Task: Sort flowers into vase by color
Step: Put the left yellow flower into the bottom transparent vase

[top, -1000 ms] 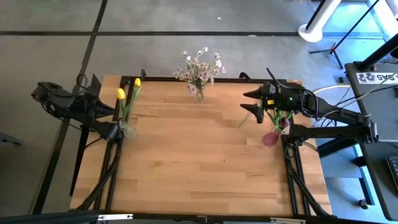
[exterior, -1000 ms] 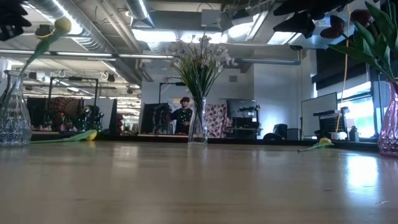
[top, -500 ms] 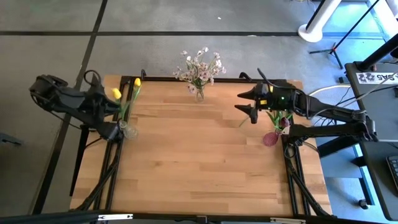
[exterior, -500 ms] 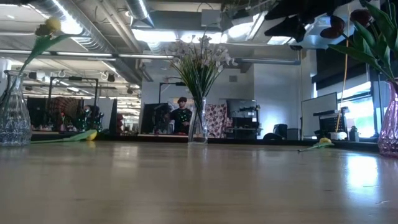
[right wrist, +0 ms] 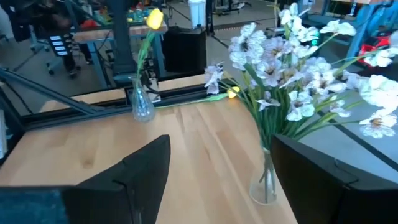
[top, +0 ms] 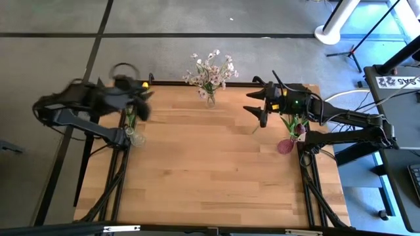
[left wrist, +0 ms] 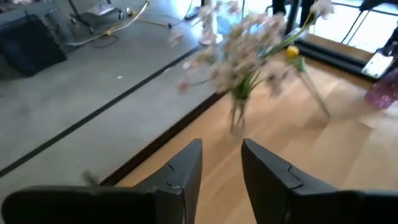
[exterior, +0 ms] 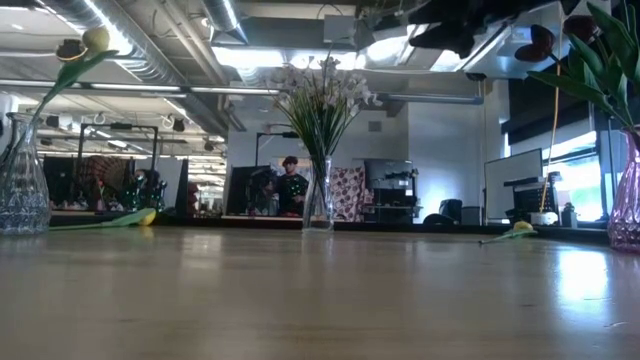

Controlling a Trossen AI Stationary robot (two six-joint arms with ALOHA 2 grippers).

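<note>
A clear vase (top: 135,137) at the table's left edge holds a yellow tulip (exterior: 95,40). The middle vase (top: 210,99) at the far edge holds pink-white blossoms (right wrist: 292,81). A pink vase (top: 285,145) on the right holds maroon tulips (exterior: 540,42). One yellow tulip (top: 144,86) lies at the far left corner. Another (exterior: 515,230) lies flat near the pink vase. My left gripper (top: 140,103) (left wrist: 222,144) hovers open over the far left corner. My right gripper (top: 252,103) (right wrist: 221,140) hovers open right of the blossoms.
The wooden table (top: 210,177) has bare boards across its middle and near half. Black frame rails (top: 170,83) run along the far edge. A person stands in the room beyond the table.
My left arm has swung quickly from beyond the table's left edge toward the right and far side, ending over the far left corner. The yellow tulip in the clear vase has swayed. My right gripper has moved a little left and toward the far edge.
</note>
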